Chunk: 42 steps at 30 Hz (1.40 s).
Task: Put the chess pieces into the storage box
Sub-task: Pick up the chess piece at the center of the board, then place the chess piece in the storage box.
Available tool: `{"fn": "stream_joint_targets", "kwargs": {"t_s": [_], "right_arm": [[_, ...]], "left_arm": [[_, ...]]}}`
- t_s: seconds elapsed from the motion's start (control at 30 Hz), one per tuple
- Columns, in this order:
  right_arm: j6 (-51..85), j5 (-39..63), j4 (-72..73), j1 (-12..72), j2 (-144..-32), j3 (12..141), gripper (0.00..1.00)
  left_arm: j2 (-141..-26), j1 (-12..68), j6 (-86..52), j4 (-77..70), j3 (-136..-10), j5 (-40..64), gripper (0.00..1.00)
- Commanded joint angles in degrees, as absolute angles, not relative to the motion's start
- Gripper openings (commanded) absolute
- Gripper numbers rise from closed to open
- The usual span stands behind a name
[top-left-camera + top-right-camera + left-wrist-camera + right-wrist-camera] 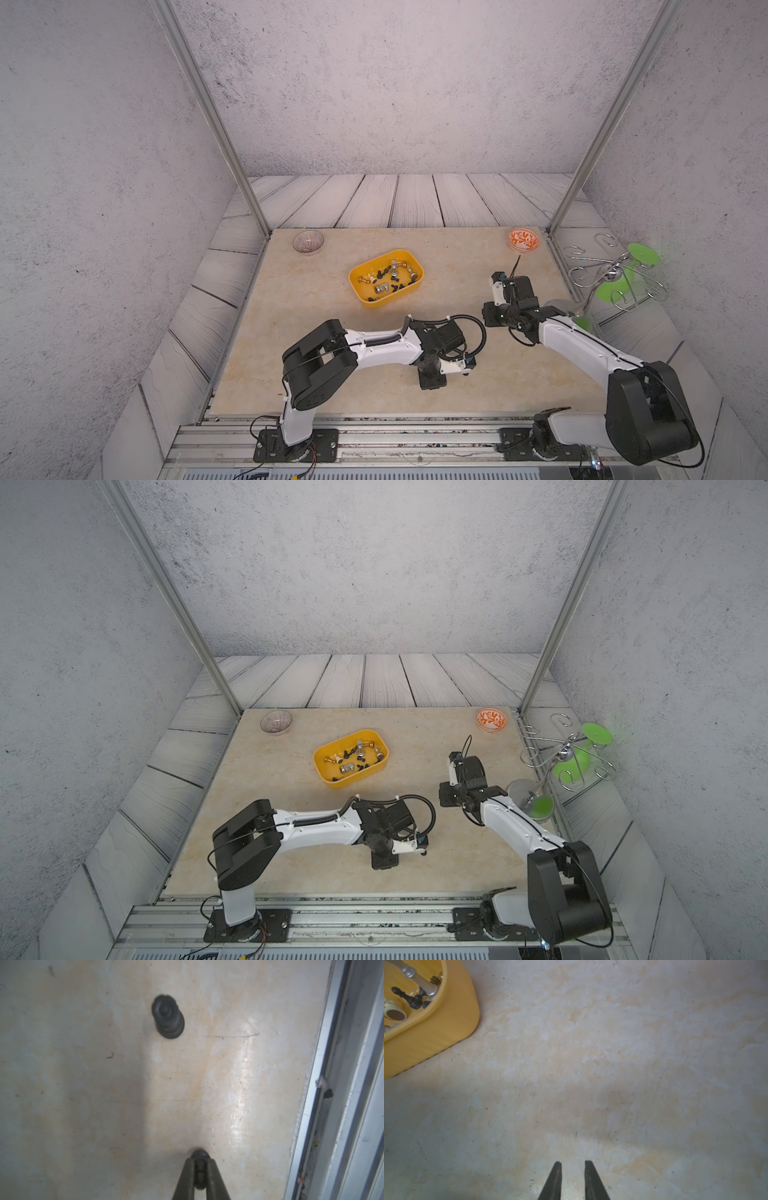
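The yellow storage box (380, 303) sits just past the middle of the table (291, 332), toward twelve o'clock. It holds a jumble of chess pieces (392, 279): many small black ones, a few silver, a couple of gold, and a cream piece (394, 1012) lying on its side against the near wall. A clear ribbed bowl (308, 242) stands in the eleven o'clock corner, and an orange-patterned bowl (523, 240) in the one o'clock corner. At five o'clock from the box, the left gripper (200, 1162) is pinched tight on a small black piece (199, 1153). Another black piece (168, 1017) stands upright on the table near it. At three o'clock from the box, the right gripper (573, 1162) hangs over bare table, its jaws a narrow gap apart and holding nothing.
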<state>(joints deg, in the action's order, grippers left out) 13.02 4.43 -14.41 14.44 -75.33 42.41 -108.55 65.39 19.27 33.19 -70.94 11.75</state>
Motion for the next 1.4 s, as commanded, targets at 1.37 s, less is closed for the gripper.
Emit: {"fn": "stream_joint_targets", "kwargs": {"t_s": [1.37], "right_arm": [[13.8,4.6,-19.5,14.2,-68.4,43.2,0.22]], "left_arm": [[-121.1,20.4,11.2,42.2,-101.0,10.2,0.15]]}}
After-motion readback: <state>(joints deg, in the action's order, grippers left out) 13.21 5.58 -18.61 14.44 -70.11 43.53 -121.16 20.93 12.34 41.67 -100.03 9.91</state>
